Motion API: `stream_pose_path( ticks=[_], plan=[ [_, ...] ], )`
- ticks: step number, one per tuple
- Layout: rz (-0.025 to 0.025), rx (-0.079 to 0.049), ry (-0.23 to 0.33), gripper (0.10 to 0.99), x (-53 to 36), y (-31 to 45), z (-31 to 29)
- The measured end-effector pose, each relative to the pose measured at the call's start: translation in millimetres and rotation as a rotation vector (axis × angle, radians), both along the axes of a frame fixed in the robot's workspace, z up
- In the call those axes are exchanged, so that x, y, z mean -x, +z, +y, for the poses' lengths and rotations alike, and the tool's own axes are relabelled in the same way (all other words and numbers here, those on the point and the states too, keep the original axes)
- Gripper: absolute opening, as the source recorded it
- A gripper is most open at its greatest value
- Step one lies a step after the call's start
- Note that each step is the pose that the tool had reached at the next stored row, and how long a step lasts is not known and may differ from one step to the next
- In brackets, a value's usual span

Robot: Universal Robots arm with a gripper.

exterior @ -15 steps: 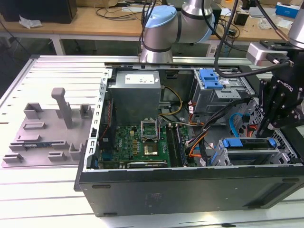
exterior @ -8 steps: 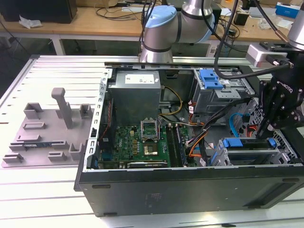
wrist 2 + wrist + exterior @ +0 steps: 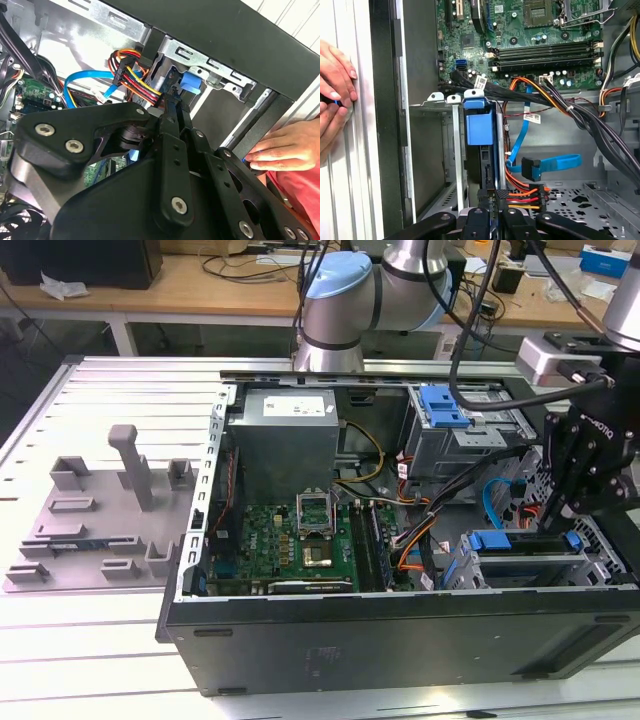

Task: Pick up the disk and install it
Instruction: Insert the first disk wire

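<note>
Open PC case (image 3: pixel 400 640) on a slatted table (image 3: pixel 90 640). The gripper (image 3: pixel 490 212) is low in the drive cage (image 3: pixel 451 150) by the case's front wall, cables (image 3: pixel 580 120) crowding one side, little room around. Fingers appear clamped on the disk (image 3: pixel 480 131), which stands on edge, blue carrier up, slotted in the cage. A person's hands are beside the case.

Exterior view overlooks the open computer case (image 3: pixel 400 630); both wrist views peer inside.
</note>
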State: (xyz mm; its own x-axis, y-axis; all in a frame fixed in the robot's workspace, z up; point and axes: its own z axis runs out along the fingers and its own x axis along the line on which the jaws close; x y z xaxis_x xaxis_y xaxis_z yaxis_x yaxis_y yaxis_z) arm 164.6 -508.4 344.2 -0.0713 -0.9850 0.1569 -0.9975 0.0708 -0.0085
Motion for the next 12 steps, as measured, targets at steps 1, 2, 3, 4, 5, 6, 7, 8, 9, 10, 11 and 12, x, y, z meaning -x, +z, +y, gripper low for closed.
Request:
stream_pose_path(
  ticks=[1, 2, 3, 4, 5, 6, 7, 8, 9, 10, 11, 12],
  plan=[
    [0.0, 0.0, 0.0, 0.165, 0.0, -0.4, 0.0],
    [0.0, 0.0, 0.001, 0.165, 0.0, -0.8, 0.0],
    [0.0, 0.0, 0.001, 0.165, 0.0, -1.8, 0.0],
    [0.0, 0.0, 0.002, 0.165, 0.0, -2.5, 0.0],
    [0.0, 0.0, 0.003, 0.165, 0.0, -3.4, 0.0],
    [0.0, 0.0, 0.004, 0.165, 0.0, -4.1, 0.0],
    [-0.0001, 0.0, 0.005, 0.165, 0.0, -4.6, 0.0],
    [0.0, 0.0, 0.007, 0.165, 0.0, -5.2, 0.0],
    [0.0, 0.0, 0.009, 0.165, 0.0, -6.1, 0.0],
    [0.0, 0.0, 0.011, 0.165, 0.0, -6.5, 0.0],
    [0.0, 0.0, 0.013, 0.165, 0.0, -7.0, 0.0],
    [0.0, 0.0, 0.014, 0.165, 0.0, -7.4, 0.0]
  ],
)
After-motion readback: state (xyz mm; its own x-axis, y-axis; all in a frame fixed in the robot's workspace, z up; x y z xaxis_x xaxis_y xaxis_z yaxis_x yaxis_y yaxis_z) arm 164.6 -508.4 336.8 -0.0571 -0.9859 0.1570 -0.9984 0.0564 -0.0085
